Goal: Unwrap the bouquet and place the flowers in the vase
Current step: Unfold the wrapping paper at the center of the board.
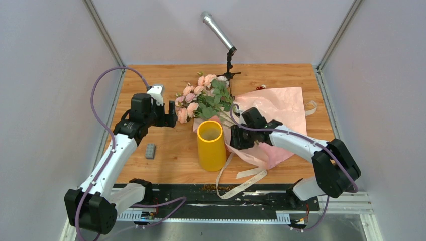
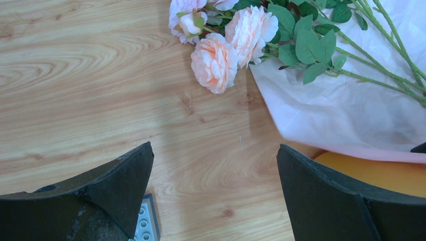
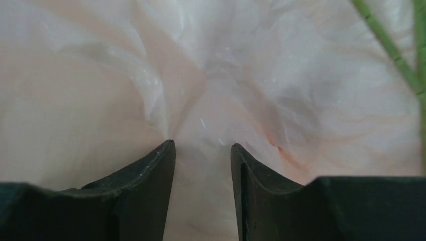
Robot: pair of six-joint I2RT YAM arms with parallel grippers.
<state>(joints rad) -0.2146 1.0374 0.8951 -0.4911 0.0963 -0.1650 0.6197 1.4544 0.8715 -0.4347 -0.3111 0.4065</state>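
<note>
The right gripper [image 3: 202, 146] sits low over the pink wrapping paper [image 3: 201, 75] with its jaws set to a narrow gap. A crumpled ridge of paper lies in line with that gap, but whether the fingers already pinch it cannot be told. The left gripper [image 2: 216, 155] stands wide and empty above bare wood, just near-left of the rose heads. The unwrapping looks nearly done: the beige ribbon [image 1: 241, 178] trails loose toward the table's [image 1: 166, 165] near edge, and the paper is spread flat over the right half. The flowers [image 1: 201, 98] lie with their heads toward the middle of the far edge and their stems running back across the sheet. The yellow vase [image 1: 211, 145] stands upright around the table's centre, touching or overlapping the paper's near-left corner (its mouth open and nothing in it yet). The step in hand is probably clearing the paper from the stems. The next move calls for a firm pinch on the sheet alone, missing the thin green stem [image 3: 387, 45] beside it, and a pull away to the right. The right arm reaches forward and left with its wrist pitched down. The left arm is extended toward the far edge, forearm level, fingers pointing right at the blooms. A small grey block [image 1: 150, 150] lies well left of the vase.
</note>
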